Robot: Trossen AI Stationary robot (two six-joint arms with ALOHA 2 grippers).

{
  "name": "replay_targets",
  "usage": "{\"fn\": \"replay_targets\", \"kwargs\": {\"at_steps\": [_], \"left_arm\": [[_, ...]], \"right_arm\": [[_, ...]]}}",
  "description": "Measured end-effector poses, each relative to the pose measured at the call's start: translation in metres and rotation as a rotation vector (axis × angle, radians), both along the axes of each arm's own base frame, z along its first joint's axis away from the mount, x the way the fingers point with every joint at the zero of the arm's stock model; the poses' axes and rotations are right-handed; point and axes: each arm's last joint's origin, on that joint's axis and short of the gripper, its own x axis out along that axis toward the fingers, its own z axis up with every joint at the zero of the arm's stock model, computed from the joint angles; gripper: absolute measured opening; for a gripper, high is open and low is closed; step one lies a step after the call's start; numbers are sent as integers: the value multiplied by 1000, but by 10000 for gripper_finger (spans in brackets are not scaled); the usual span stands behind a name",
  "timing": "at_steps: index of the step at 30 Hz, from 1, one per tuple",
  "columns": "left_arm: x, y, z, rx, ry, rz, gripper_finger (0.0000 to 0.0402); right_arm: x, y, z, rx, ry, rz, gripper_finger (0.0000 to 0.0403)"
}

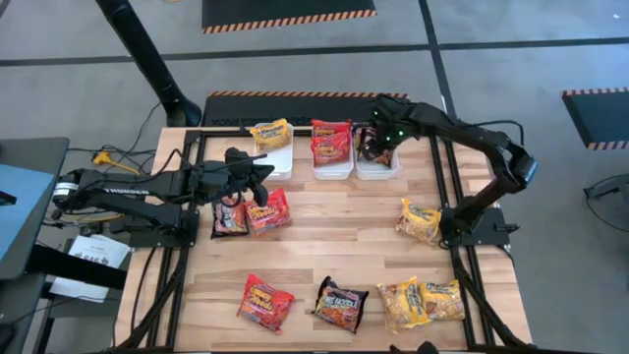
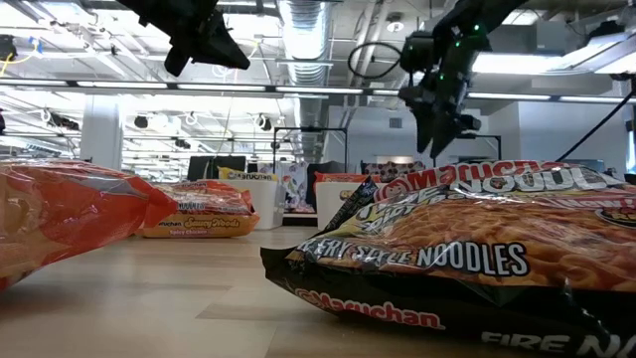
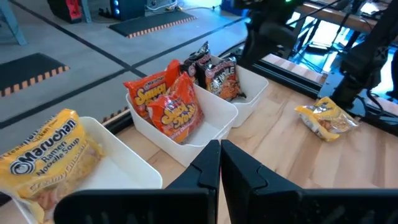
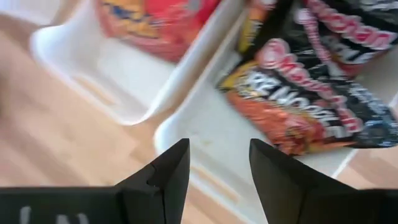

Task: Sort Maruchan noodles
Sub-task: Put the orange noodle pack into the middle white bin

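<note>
Right gripper (image 4: 214, 171), fingers spread and empty above white plastic bin (image 4: 186, 134) holding crinkly black noodle packets (image 4: 311, 93); best lifted straight clear; left gripper (image 3: 220, 163) pressed together.

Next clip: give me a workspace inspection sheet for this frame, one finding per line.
Surface: wooden table, inside a black frame.
Job's things: three white bins at the far edge hold yellow, red and black packets, one colour each; seven packets loose on the table.
Clutter: nothing seen.
Grippers: left claw shut, empty, near the yellow bin; right claw open, empty, above the black bin.
Cables: bundle left of the table.
Surroundings: striped floor mats.
</note>
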Motion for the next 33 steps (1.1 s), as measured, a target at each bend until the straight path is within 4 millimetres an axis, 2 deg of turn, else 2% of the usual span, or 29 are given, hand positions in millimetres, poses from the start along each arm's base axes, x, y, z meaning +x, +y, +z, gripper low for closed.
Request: {"fn": "replay_targets", "kwargs": {"at_steps": [6, 14, 18, 26, 33], "left_arm": [[1, 6, 0, -78, -26, -95, 4], [2, 11, 2, -231, -124, -179, 49], [-1, 9, 5, -286, -159, -216, 54], [-24, 5, 26, -264, -271, -239, 55], [-46, 2, 40, -219, -345, -255, 55]], "right_arm": [[8, 20, 10, 46, -77, 98, 191], [23, 45, 10, 100, -121, 221, 191], [33, 59, 11, 102, -140, 262, 191], [50, 85, 15, 76, -197, 365, 191], [70, 111, 23, 16, -320, 471, 191]]}}
